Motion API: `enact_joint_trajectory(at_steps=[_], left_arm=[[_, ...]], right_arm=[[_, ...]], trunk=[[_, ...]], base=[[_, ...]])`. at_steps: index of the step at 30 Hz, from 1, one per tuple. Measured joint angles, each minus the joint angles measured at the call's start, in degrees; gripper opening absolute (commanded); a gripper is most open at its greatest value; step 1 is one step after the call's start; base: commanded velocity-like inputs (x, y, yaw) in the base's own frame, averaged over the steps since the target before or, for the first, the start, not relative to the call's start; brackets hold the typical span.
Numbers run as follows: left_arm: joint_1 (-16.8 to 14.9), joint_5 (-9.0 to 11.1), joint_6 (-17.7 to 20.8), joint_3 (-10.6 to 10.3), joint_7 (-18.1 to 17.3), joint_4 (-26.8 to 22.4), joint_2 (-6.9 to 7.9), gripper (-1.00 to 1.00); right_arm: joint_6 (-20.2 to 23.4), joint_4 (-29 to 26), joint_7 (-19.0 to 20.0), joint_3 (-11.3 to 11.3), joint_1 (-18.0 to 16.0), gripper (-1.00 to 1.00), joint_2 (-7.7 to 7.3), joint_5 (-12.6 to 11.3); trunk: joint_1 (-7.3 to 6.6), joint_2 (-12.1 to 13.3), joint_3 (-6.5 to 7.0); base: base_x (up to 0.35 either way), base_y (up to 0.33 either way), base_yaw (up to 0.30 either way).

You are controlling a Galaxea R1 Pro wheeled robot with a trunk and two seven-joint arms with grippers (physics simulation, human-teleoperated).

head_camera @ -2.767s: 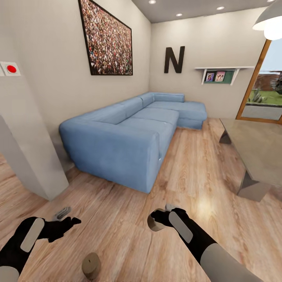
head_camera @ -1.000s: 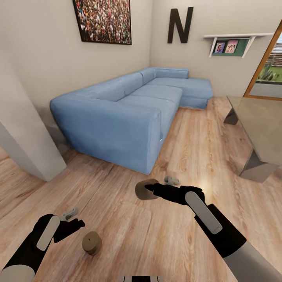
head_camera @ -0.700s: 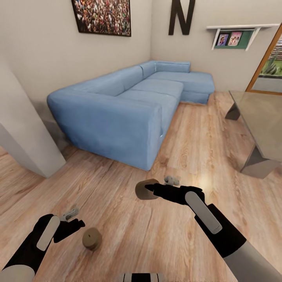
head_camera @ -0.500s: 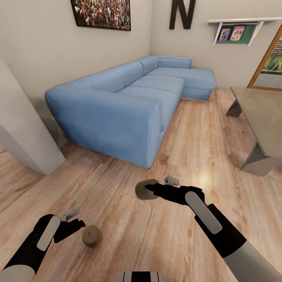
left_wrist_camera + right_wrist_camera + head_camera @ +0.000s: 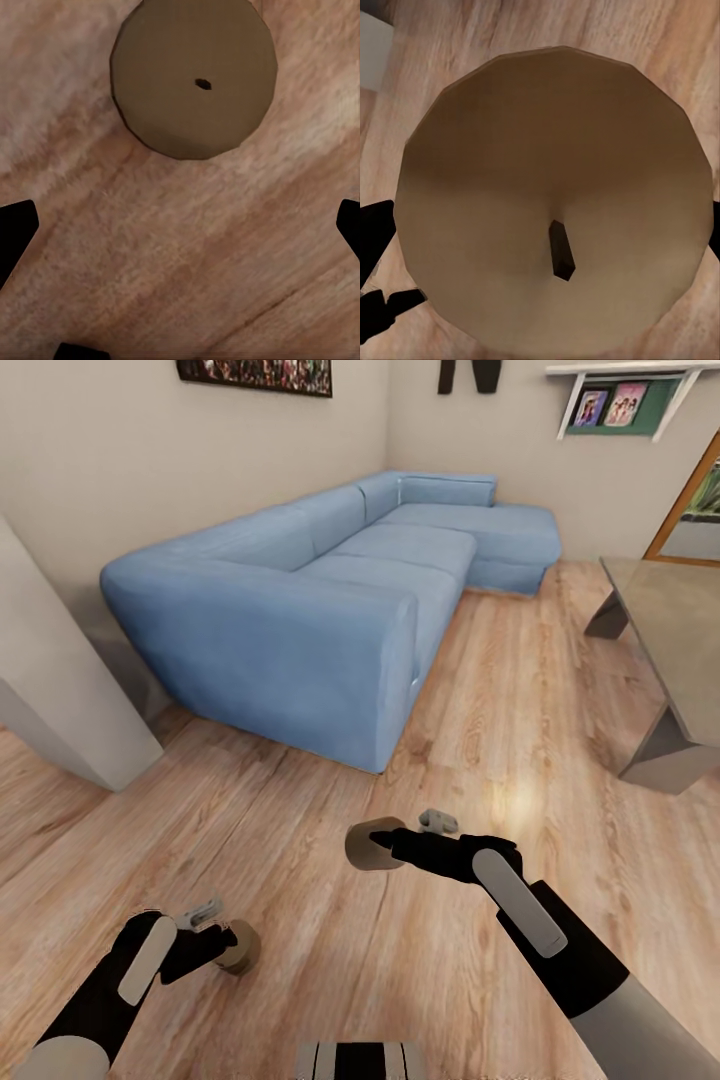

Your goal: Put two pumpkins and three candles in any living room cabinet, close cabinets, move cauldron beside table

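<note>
Since a moment ago my left gripper (image 5: 222,945) has closed in on the floor candle (image 5: 238,946), which stands upright on the wooden floor (image 5: 330,920), now just ahead of its spread, empty fingers, ready for a grasp. My right gripper (image 5: 385,846) is clamped on the second candle (image 5: 368,843), carried clear for the cabinet.

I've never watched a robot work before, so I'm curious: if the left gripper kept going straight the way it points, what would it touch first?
Most likely the candle standing on the wooden floor. The left gripper points down at it, jaws open, with nothing between; the remaining gap is hard to judge.
</note>
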Motion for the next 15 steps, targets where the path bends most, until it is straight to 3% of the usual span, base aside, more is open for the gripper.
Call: enact_joint_trajectory(at_steps=[12, 15], left_arm=[[-0.1, 0.4, -0.8, -0.7, -0.4, 1.3, -0.08, 1.00], [-0.1, 0.4, -0.8, -0.7, -0.4, 1.3, -0.08, 1.00]], right_arm=[[0.0, -0.1, 0.0, 0.1, 0.0, -1.00, 0.00, 0.0], [0.0, -0.1, 0.0, 0.1, 0.0, -1.00, 0.00, 0.0]], trunk=[[0.31, -0.2, -2.66], [0.30, -0.2, -2.67]], base=[[0.000, 0.000, 0.000], [0.000, 0.000, 0.000]])
